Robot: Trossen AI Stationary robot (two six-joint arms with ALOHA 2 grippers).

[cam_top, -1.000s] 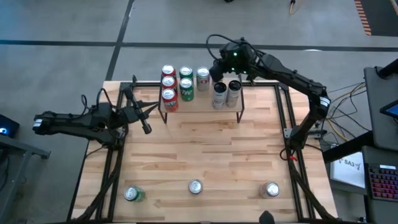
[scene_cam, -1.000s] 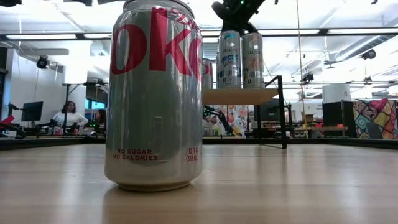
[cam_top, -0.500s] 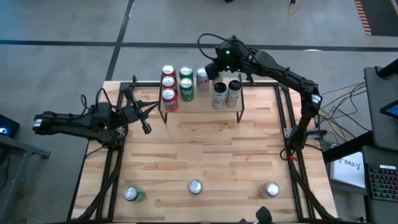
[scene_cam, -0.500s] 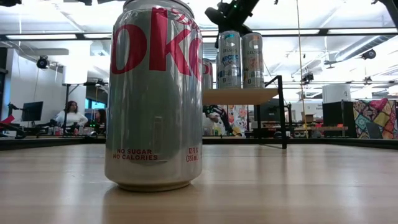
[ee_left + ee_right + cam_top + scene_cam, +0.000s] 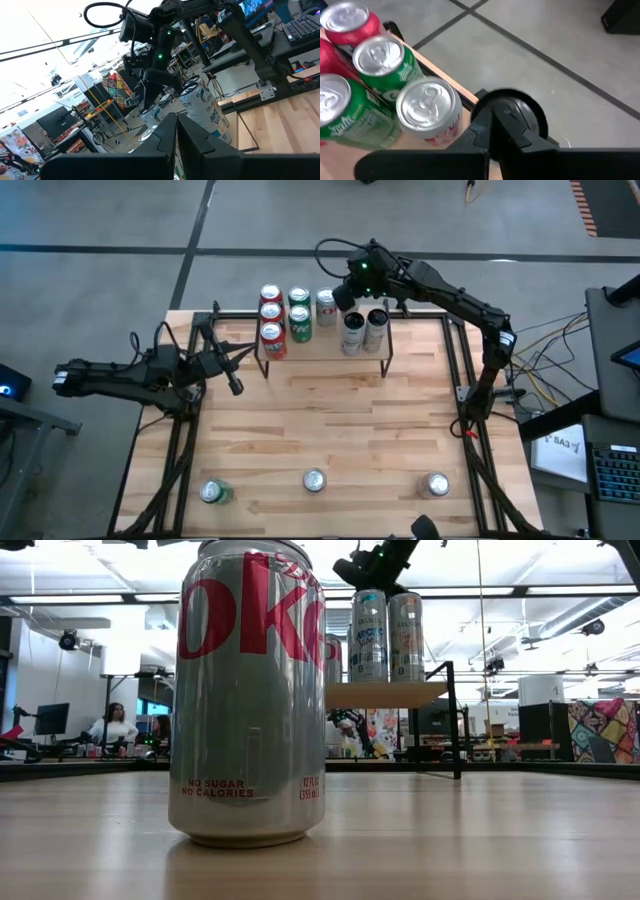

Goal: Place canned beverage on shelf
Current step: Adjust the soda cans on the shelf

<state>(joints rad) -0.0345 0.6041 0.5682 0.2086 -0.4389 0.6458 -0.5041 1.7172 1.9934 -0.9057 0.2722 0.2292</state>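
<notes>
The shelf (image 5: 322,345) stands at the far middle of the bench (image 5: 320,430), a light-wood board on thin black legs. Cans stand upright on it. At its left end are three red cans (image 5: 271,313) in a column, the nearest one (image 5: 273,340) at the front edge. Just beside them stand two green cans (image 5: 299,312), one behind the other. A silver can with red lettering (image 5: 326,305) stands next, at the back edge. Toward the right end two tall slim cans (image 5: 363,330) stand side by side, touching or nearly so; in the low view they show on the board (image 5: 385,693) past the big can.

The right tool (image 5: 340,292) hangs above the back edge of the shelf, between the silver can and the slim pair, its fingers (image 5: 492,132) pressed together and holding nothing. In its wrist view the silver can's top (image 5: 425,104) lies just beside the fingers.

The left tool (image 5: 234,383) waits over the bench's left side, left of the shelf, fingers (image 5: 172,140) closed and empty.

Along the near edge of the bench stand three more cans, well apart: a green one (image 5: 212,493) at left, a silver one (image 5: 314,480) in the middle, which fills the low view (image 5: 250,690), and a silver one (image 5: 436,484) at right.
</notes>
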